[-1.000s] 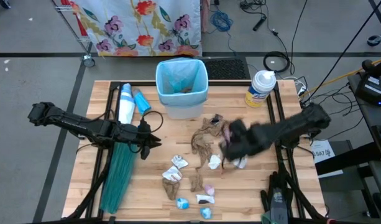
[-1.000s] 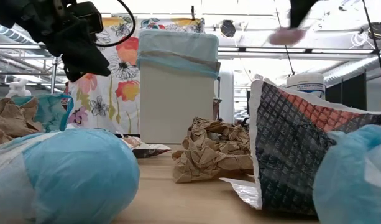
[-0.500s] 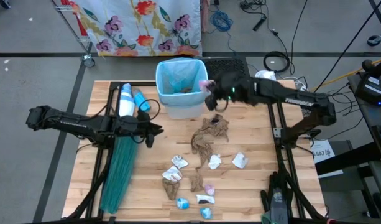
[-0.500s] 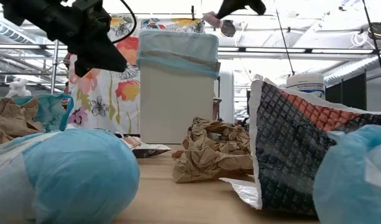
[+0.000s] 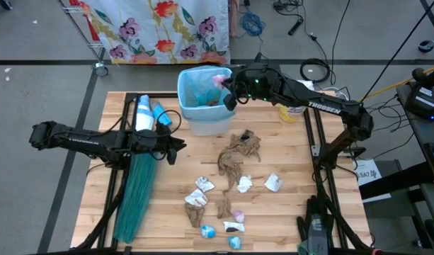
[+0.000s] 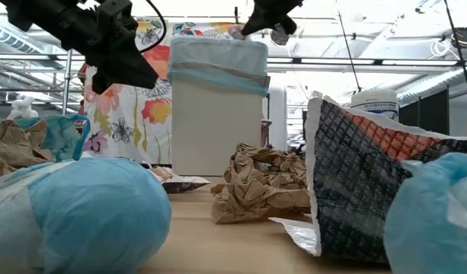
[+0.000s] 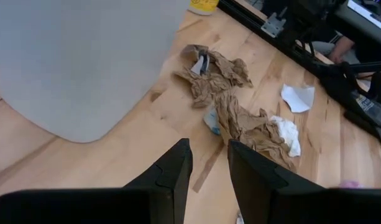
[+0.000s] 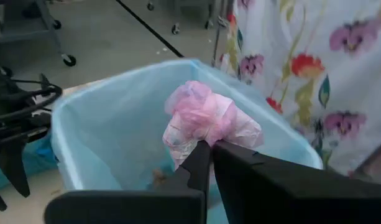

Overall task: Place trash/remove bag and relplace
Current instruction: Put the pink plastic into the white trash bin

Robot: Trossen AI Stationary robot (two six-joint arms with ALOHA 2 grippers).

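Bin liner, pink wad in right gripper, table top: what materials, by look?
Bin liner: thin translucent pale-blue plastic film, folded over the rim. Pink wad in the right gripper: likely thin crinkled plastic or tissue, semi-translucent. Table top: wood planks, visible grain, matte.

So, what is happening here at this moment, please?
The right gripper holds a pink wad pinched between its fingertips, above the open bin lined with a pale-blue bag. The wad is not yet dropped. The left gripper waits open over the table, holding nothing, beside the folded teal bag. Brown paper and small scraps lie on the table.
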